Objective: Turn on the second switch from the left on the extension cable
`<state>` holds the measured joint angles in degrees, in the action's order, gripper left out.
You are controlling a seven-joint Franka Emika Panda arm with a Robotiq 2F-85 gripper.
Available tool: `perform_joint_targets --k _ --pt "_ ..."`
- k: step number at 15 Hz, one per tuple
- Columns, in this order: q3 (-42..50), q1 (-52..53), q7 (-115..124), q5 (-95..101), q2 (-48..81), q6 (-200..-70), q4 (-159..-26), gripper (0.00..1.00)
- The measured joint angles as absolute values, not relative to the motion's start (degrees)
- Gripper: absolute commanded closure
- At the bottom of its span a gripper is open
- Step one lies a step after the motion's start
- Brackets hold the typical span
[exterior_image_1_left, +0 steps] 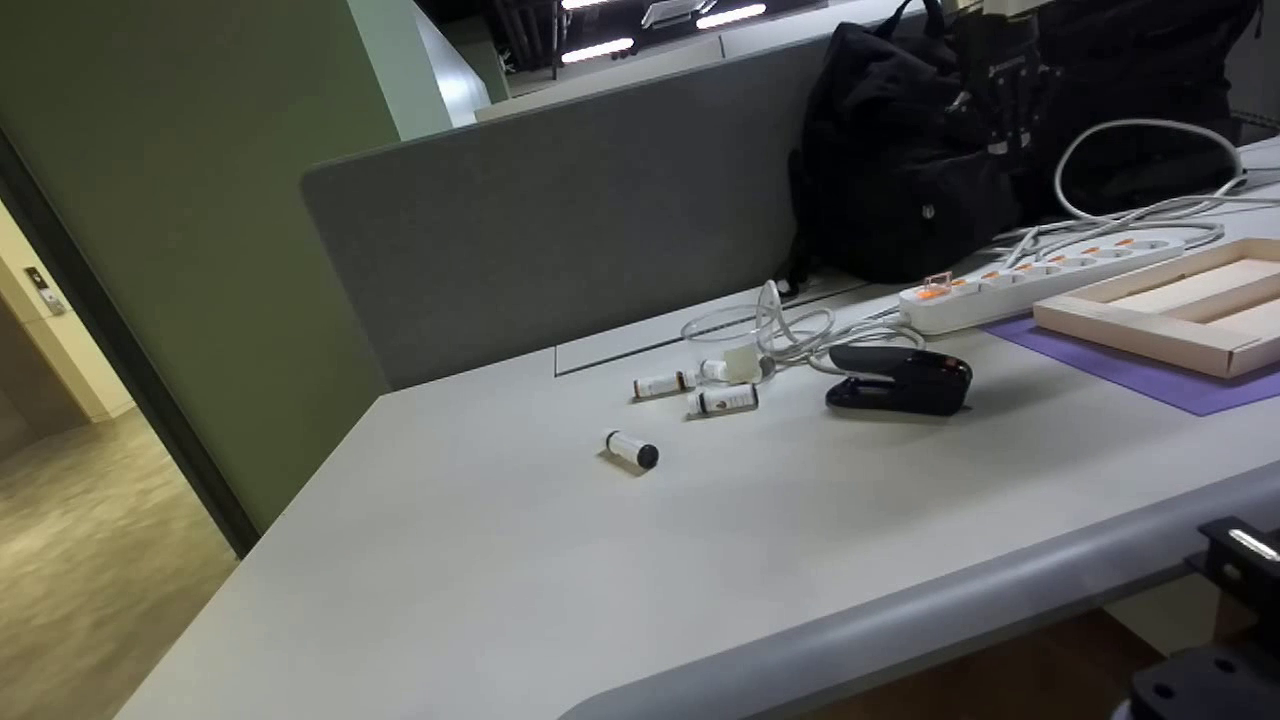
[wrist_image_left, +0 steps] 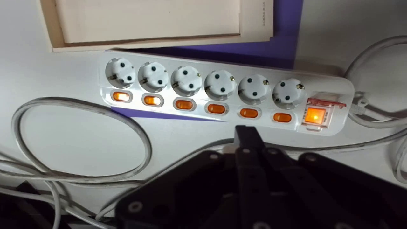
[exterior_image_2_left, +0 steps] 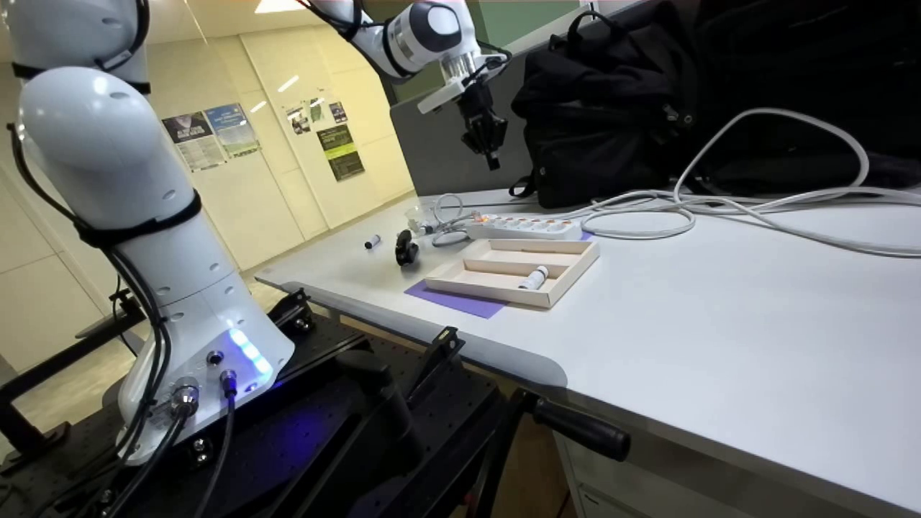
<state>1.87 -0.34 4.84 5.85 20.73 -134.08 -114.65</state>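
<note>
Across the middle and right of the frame in an exterior view stretches a white desk (exterior_image_2_left: 719,324) with a rounded grey edge. Nearest, at lower left, a black perforated platform (exterior_image_2_left: 309,432) bears a white jointed robot arm (exterior_image_2_left: 201,266). At the centre lies a flat purple sheet (exterior_image_2_left: 460,302), and partly on it a shallow, pale tan, divided tray (exterior_image_2_left: 493,292); a small white bottle (exterior_image_2_left: 534,278) lies in its near compartment. Just behind is the long, narrow, white plastic extension cable (wrist_image_left: 201,101), which in the wrist view slants across the upper middle of the frame. Of its orange oval switches (wrist_image_left: 152,100), the two at the left of that frame glow brightly and four are duller; a square orange switch (wrist_image_left: 315,115) at the right end is lit. A thick white cord (wrist_image_left: 95,179) loops at lower left. Black and two-fingered, the tool (wrist_image_left: 249,133) is clenched and hangs well above the desk, apart from the extension cable.

Right of centre in an exterior view sits a black stapler-shaped object (exterior_image_1_left: 905,382), with small white cylindrical bottles (exterior_image_1_left: 724,400) to its left. Farther back stand a bulky black fabric backpack (exterior_image_2_left: 597,122), upper right, and a flat grey partition (exterior_image_1_left: 600,220). Farthest, at upper left, printed posters (exterior_image_2_left: 232,128) hang on a pale yellow wall (exterior_image_2_left: 277,155).
</note>
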Motion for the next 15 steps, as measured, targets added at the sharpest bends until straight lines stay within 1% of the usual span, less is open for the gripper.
perform_joint_targets --k 8,15 --pt "1.86 3.58 7.58 5.73 30.83 -142.86 -111.85 1.00" --pt "1.95 3.75 7.58 5.09 38.35 -143.93 -104.91 1.00"
